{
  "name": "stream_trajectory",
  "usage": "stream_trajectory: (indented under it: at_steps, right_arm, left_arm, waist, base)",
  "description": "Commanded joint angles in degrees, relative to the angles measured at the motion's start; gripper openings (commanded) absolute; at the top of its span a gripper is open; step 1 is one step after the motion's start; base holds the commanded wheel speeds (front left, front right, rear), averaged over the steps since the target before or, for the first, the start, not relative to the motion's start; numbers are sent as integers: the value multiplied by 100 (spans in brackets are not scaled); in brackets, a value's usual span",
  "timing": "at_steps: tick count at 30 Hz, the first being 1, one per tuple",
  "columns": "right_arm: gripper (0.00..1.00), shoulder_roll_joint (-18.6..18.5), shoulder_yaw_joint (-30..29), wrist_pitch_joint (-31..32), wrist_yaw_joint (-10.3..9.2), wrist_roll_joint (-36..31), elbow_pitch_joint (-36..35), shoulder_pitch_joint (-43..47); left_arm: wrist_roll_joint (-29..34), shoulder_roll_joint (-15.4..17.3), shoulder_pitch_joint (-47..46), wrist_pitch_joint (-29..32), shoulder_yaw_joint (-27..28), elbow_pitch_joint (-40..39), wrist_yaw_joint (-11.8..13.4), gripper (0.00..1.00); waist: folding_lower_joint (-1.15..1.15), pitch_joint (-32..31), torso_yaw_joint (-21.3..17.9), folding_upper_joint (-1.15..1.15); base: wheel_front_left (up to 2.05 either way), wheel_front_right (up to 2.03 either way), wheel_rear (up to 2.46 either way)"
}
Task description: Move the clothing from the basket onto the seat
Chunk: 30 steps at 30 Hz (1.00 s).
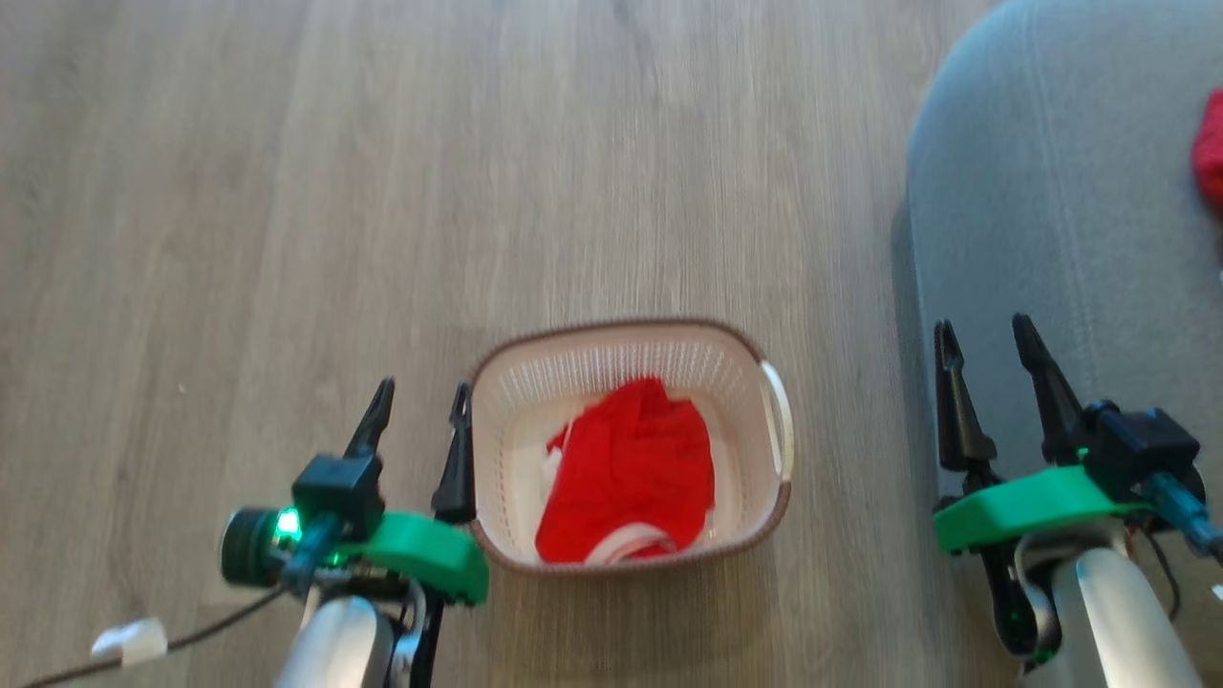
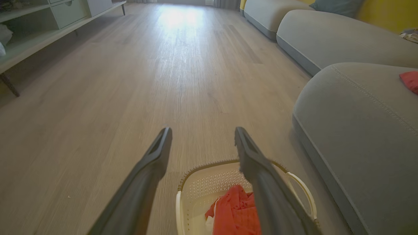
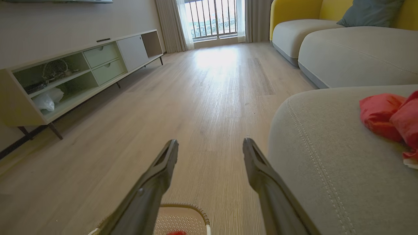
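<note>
Hovering spread and empty, the left claw (image 1: 423, 385) is hanging beside the basket (image 1: 535, 382), the red garment (image 1: 631, 468) lying inside, just right of it; the right claw (image 1: 983, 325), also spread, is facing the seat (image 1: 1051, 191). Next: probably dipping in, pinching cloth.

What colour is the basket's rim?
Brown and braided, against the cream basket; the head view shows it best.

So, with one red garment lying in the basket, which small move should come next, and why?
Probably shift the left hand sideways over the basket and lower it onto the red garment: that hand is open, empty and beside the rim; the right hand is farther off, near the seat.
</note>
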Motion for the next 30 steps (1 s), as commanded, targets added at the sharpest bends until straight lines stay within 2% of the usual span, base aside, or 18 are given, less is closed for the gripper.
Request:
stream_trajectory:
  at_steps: [1, 8, 17, 23, 30]
  right_arm:
    - [100, -39, 157, -31, 40, -81, -221, -235]
    - [100, -6, 222, -31, 40, -259, -363, -646]
    - [100, 76, 334, -31, 40, -276, -676, -1047]
    - [100, 104, 503, -31, 40, -248, -942, -1262]
    - [100, 108, 652, -31, 40, 131, -1195, -1306]
  left_arm:
    - [24, -7, -375, -29, 79, 21, -65, 100]
    - [194, -7, -1179, -29, -175, 943, -422, 100]
    - [695, 12, -2202, -29, -164, 2193, -696, 100]
    - [938, 225, -2929, -29, -50, 3147, -713, 100]
    - [1060, 496, -3648, -29, -44, 4193, -795, 100]
  waist:
    - [0, 654, -212, 0]
    - [0, 1700, -581, 0]
    - [0, 2811, -993, 0]
    - [0, 3553, -1377, 0]
    - [0, 4133, -1773, 0]
  base:
    - [0, 0, 0]
    - [0, 0, 0]
    - [0, 0, 0]
    - [0, 0, 0]
    - [0, 0, 0]
